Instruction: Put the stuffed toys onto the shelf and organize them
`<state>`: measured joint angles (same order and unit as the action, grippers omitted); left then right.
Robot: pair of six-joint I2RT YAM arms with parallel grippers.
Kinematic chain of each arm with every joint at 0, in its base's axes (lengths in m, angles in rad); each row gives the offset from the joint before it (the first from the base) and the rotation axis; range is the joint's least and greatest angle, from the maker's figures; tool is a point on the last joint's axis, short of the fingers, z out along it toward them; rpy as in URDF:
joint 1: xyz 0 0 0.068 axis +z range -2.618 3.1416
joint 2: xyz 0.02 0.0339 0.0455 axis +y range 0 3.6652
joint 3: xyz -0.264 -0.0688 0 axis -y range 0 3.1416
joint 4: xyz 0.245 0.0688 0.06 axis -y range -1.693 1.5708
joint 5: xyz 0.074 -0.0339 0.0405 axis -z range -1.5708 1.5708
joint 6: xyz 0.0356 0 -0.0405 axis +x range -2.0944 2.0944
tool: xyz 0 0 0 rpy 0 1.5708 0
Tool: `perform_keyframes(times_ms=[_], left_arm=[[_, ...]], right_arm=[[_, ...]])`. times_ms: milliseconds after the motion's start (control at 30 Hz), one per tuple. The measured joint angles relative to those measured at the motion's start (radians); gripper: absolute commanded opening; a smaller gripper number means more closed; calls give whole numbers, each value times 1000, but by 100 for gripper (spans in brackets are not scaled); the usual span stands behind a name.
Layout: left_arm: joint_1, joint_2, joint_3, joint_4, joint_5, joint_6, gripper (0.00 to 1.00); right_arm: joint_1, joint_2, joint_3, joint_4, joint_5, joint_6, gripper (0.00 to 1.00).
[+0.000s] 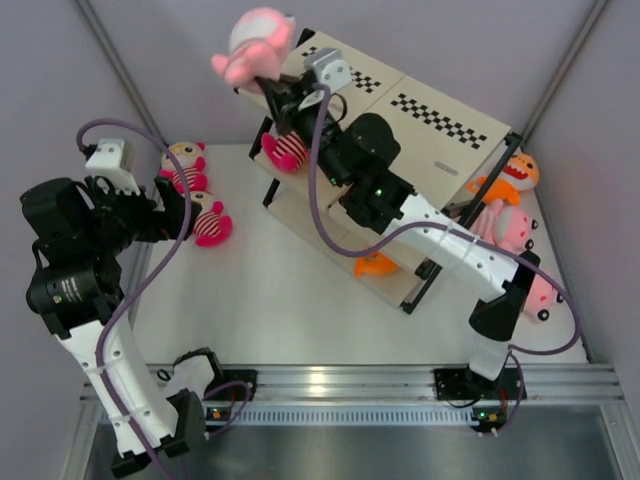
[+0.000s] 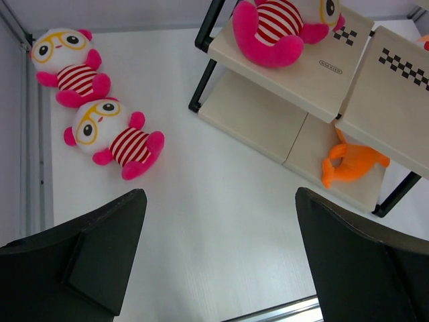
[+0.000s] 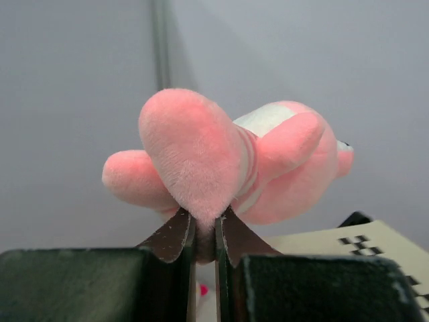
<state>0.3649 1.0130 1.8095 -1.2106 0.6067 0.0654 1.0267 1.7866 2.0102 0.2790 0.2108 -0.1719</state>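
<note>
My right gripper (image 1: 270,82) is shut on a limb of a large pale-pink toy (image 1: 255,45) and holds it high over the far left end of the shelf (image 1: 440,125); the toy fills the right wrist view (image 3: 221,161). A hot-pink striped toy (image 1: 285,150) lies on the shelf's middle board (image 2: 281,30). An orange toy (image 1: 375,265) lies on the bottom board (image 2: 352,164). Two hot-pink striped toys (image 1: 185,165) (image 1: 210,225) lie on the table at left. My left gripper (image 2: 218,255) is open and empty above the table.
Two more pale-pink toys (image 1: 515,235) and an orange open-mouthed toy (image 1: 515,172) lie on the table right of the shelf. Grey walls close in on both sides. An aluminium rail (image 1: 340,380) runs along the near edge.
</note>
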Motion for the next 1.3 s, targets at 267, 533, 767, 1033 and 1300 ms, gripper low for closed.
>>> perform_keyframes(times_ms=[267,533,767,1033,1300], left_arm=[[0,13,-88,1,-32,-11,99],[0,58,-157,2,-52,8,99],[0,48,-164,3,-51,27,99],[0,48,-179,3,-51,47,99],[0,48,-196,3,-45,69,99]], right_arm=[[-61,141,138,297,413,-48,0],[-70,293,138,312,613,-26,0],[-64,298,151,347,687,-37,9],[-40,213,0,423,656,-134,66],[-2,-75,-200,115,515,-80,80]])
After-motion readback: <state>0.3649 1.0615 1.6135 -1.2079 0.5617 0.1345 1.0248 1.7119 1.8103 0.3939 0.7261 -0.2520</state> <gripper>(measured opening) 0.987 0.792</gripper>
